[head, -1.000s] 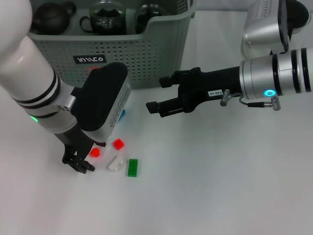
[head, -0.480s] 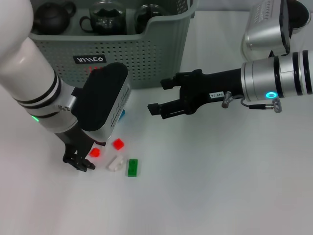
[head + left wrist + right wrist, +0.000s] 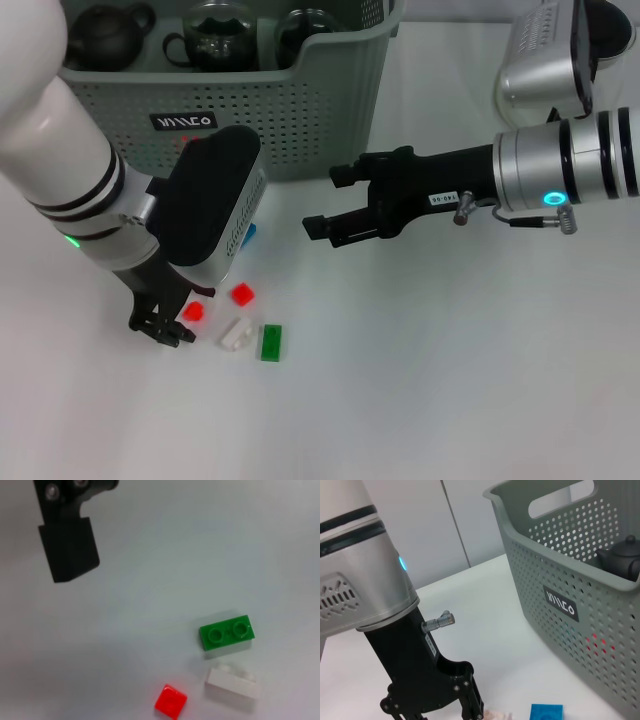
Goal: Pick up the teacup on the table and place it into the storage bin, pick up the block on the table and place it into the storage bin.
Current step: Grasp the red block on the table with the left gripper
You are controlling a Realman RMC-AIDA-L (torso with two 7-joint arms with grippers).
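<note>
The grey-green storage bin [image 3: 300,110] stands at the back left, and the right wrist view shows its perforated wall [image 3: 560,565]. No teacup shows on the table. Several small blocks lie in front of the bin: two red ones [image 3: 194,311] [image 3: 241,294], a white one [image 3: 235,333] and a green one [image 3: 271,342]. My left gripper [image 3: 160,330] hangs open just left of the nearer red block, touching nothing. One black finger [image 3: 67,547] shows in its wrist view, apart from the green block [image 3: 225,631]. Right of the bin's corner, my right gripper [image 3: 325,200] is open and empty above the table.
A dark teapot [image 3: 105,35] and two dark glass vessels [image 3: 220,38] sit inside the bin. A blue block [image 3: 250,232] lies by the bin's front wall, half hidden by my left wrist. My right arm's silver housing [image 3: 540,55] fills the back right.
My right gripper has drifted slightly right and toward me, still open. The left gripper has shifted very little beside the red block.
</note>
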